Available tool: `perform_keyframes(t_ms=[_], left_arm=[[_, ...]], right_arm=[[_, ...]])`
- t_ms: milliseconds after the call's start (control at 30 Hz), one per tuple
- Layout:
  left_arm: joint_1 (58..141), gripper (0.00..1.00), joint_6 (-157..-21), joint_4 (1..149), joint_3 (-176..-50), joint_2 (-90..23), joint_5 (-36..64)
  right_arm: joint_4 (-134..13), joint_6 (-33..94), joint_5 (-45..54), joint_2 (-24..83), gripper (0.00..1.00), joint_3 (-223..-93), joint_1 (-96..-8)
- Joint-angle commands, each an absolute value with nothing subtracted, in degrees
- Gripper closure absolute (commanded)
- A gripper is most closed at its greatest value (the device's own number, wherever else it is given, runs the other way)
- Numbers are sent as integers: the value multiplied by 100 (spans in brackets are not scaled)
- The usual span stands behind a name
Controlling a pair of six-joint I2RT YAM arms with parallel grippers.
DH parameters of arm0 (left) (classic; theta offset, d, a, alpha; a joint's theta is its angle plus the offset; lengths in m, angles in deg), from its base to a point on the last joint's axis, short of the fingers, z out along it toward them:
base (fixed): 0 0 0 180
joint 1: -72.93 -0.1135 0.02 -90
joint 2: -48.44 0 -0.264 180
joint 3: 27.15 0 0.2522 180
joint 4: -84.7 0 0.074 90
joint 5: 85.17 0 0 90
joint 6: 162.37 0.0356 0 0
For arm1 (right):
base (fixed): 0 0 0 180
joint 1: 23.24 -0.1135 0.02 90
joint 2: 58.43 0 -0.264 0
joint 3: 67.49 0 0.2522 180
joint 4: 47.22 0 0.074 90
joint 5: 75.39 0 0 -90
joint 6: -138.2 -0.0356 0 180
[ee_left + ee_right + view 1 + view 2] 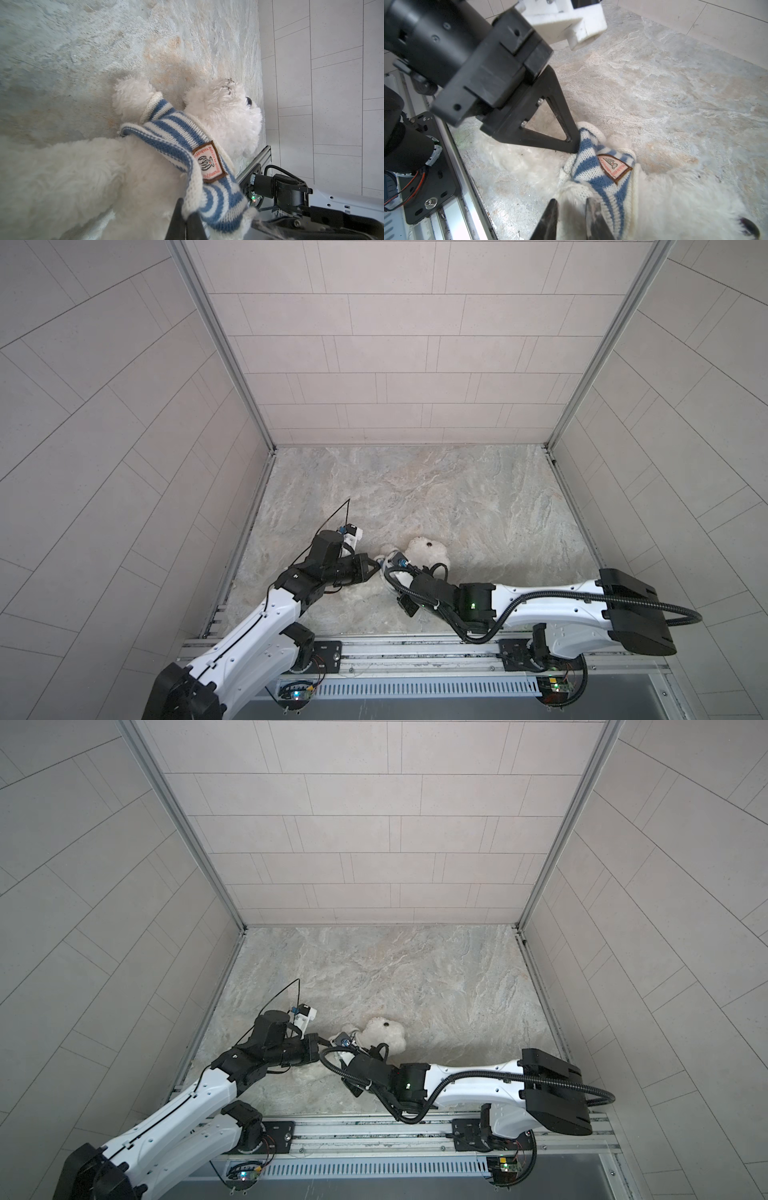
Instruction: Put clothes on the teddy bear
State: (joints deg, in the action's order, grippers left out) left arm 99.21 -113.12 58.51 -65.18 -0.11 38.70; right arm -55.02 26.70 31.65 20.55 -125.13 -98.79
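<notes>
Step, as judged: working shirt [176, 133] down from neck, where it sits bunched | teddy bear [428, 551] lies near-centre on table [457, 497] | left gripper [574, 145] clamped on shirt hem | right gripper [571, 209] apparently nipping bear's paw | Next: steady paw, draw hem toward legs.

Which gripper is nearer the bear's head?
Right. The right gripper clamps the paw next to the head of the teddy bear; the left gripper pinches the hem of the striped shirt, farther down the body.
</notes>
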Motion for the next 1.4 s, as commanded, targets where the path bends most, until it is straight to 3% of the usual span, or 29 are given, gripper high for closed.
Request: perform_keyframes(t_ms=[0, 600, 833, 1000, 1367], left_arm=[[9961, 100, -11333, 5977, -6552, -7, 3863], [10066, 100, -11403, 6021, -6563, 38, 3809], [10065, 100, -11435, 6013, -6552, 62, 3771], [10069, 100, -11445, 6021, -6529, 54, 3740], [10070, 100, -11469, 6037, -6499, 31, 3714]], right_arm=[[-5579, 2604, 3131, 1918, 73, -12414, -9927], [-5883, 2536, 3459, 2402, 75, -12709, -9885], [-6167, 2492, 3671, 2232, 93, -12689, -9814], [-6171, 2568, 3789, 1869, 100, -12558, -9796], [-5521, 2794, 3488, 1049, 100, -11954, -9549]])
